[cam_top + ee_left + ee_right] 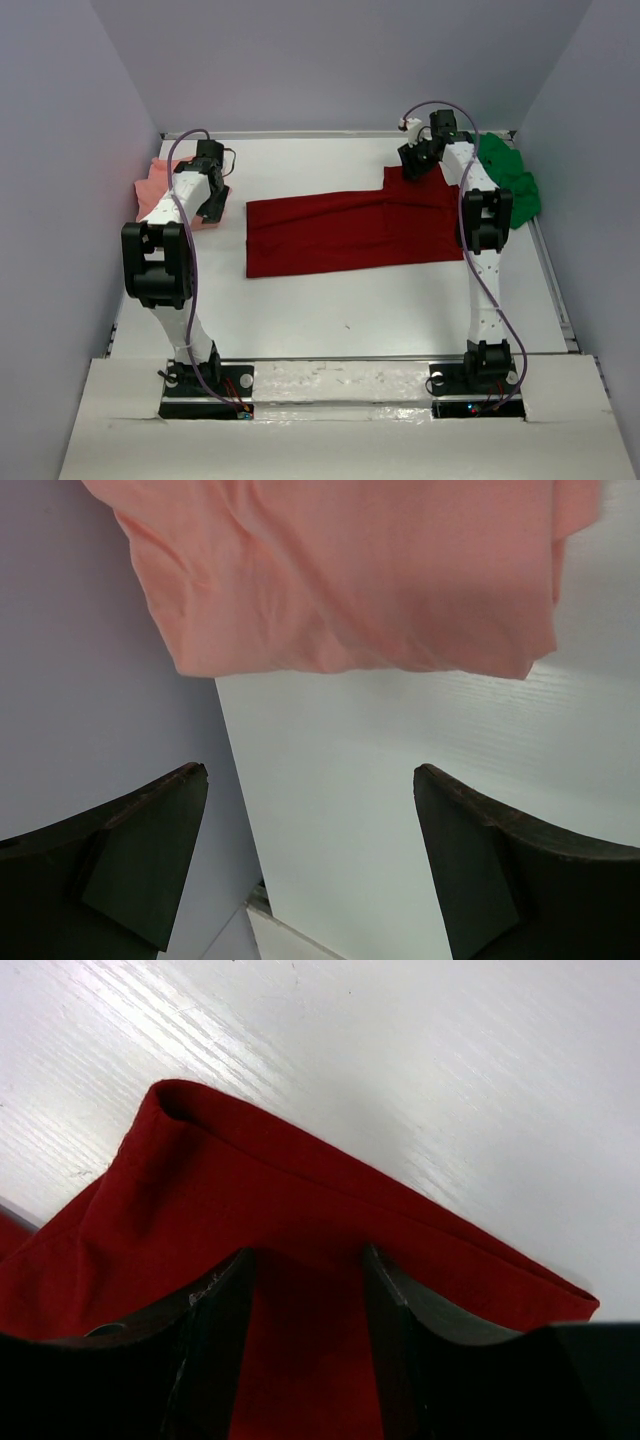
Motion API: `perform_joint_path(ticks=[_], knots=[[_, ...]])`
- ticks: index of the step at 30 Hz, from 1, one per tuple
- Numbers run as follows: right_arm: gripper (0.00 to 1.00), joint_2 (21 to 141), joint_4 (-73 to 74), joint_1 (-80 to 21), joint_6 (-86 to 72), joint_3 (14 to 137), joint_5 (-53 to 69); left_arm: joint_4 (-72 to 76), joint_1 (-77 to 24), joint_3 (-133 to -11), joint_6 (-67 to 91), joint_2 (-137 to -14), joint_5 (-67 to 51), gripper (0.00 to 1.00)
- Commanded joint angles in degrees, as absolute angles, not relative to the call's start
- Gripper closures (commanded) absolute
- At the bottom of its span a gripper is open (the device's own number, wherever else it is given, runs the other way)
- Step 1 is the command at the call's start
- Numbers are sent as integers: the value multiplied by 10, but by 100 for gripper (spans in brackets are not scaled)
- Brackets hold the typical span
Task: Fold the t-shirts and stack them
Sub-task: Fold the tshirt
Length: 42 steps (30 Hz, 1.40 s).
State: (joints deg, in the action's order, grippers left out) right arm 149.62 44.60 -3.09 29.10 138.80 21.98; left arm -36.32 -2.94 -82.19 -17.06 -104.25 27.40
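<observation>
Shirts: red shirt [340, 232] spread in the middle, pink shirt [350, 570] far left, green shirt [510, 180] far right. We see right gripper [308, 1253] partly open over the red shirt's far-right corner. Left gripper [310, 770] gapes wide, empty, near the pink shirt.

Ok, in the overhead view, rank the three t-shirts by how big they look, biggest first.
1. dark red t-shirt, spread out in the middle, clearly the largest.
2 and 3. green t-shirt and pink t-shirt: each is only partly visible at the sides. The patches showing look similar, so I can't rank those two.
</observation>
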Motion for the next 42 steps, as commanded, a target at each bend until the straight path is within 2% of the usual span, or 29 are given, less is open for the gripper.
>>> perform_joint_path(ticks=[1, 7, 10, 14, 22, 25, 27, 42], knots=[[47, 1506, 450, -31, 301, 1409, 220, -371, -40, -828, -167, -1044, 294, 3], [49, 1500, 461, -31, 307, 1385, 236, -372, -53, -829, -170, -1049, 299, 3], [54, 1506, 488, -31, 308, 1390, 263, -372, -54, -826, -170, -1048, 304, 3], [74, 1507, 514, -31, 316, 1388, 279, -372, -54, -824, -171, -1048, 310, 3], [84, 1500, 533, -25, 335, 1382, 274, -373, -57, -823, -173, -1049, 314, 3], [91, 1495, 532, -25, 339, 1383, 266, -372, -60, -818, -175, -1048, 318, 3], [99, 1491, 530, -25, 341, 1385, 261, -371, -61, -818, -175, -1048, 321, 3], [100, 1362, 545, -25, 366, 1320, 258, -363, -79, -809, -181, -1036, 351, 3]])
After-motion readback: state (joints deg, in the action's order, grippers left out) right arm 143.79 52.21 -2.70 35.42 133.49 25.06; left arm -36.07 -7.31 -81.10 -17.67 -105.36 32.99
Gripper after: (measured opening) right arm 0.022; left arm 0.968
